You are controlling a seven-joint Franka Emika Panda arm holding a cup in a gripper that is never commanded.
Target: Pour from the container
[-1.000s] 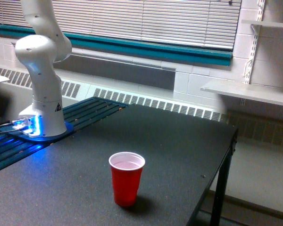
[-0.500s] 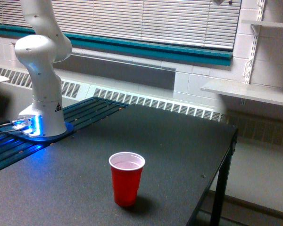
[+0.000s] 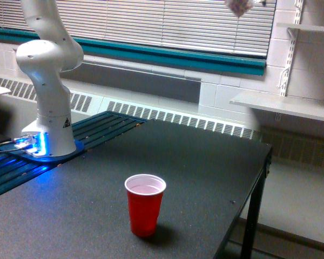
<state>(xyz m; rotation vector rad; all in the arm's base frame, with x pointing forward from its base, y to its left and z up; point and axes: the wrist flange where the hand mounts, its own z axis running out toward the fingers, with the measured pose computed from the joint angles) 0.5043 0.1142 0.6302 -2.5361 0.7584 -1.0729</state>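
A clear, see-through plastic container [image 3: 239,7] with dark and pale bits inside shows at the very top edge of the exterior view, toward the exterior view's right, in front of the white window blinds [image 3: 167,24]. Only its lower part is in the picture; the rest is cut off by the top edge. It hangs high above the dark, speckled surface [image 3: 167,178], touching nothing that can be seen, and is well apart from the opaque red plastic party cup [image 3: 144,204]. The tool is out of view above the top edge, so whether it is clenched or released cannot be told from here.

The red party cup stands upright on the surface near the bottom middle of the view, its white inside showing at the round mouth. The white robot arm [image 3: 47,81] rises from its round base with a blue glow at the foot, on the exterior view's left, at the far end of the surface, and its upper links leave the picture at the top left. Behind the surface a teal band [image 3: 167,54] runs under the blinds, with a long white vented heater [image 3: 178,116] below it. A white wall shelf [image 3: 283,105] juts out on the exterior view's right
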